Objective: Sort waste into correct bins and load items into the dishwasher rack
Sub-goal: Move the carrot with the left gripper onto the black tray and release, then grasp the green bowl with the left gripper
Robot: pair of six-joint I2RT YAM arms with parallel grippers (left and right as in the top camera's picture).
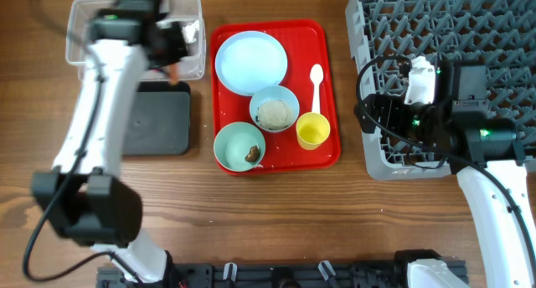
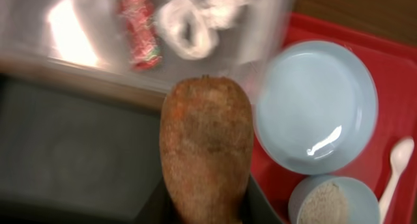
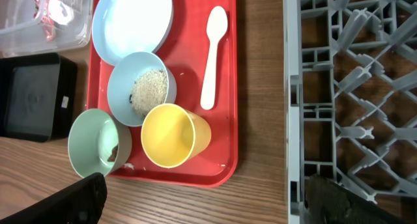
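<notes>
The right gripper (image 3: 212, 199) hangs at the left edge of the grey rack (image 1: 469, 37). Its jaws are spread wide with nothing between them, and it is well apart from both tubs.

Across the bench on the left, the left gripper (image 1: 172, 60) is closed on the narrow end of the carrot (image 2: 207, 146). The carrot's long axis points down from the gripper toward the near side.

Most of the carrot hangs over the near edge of the clear tub. Its blunt end reaches the far right corner of the black tub, which looks bare.

That farther tub holds the red wrapper (image 2: 138, 28) and the white scrap (image 2: 186, 25), so the black one is probably meant for food. If so, the carrot needs to go nearer and leftward, off the shared edge, before it is released. Only the left arm is placed for that.
</notes>
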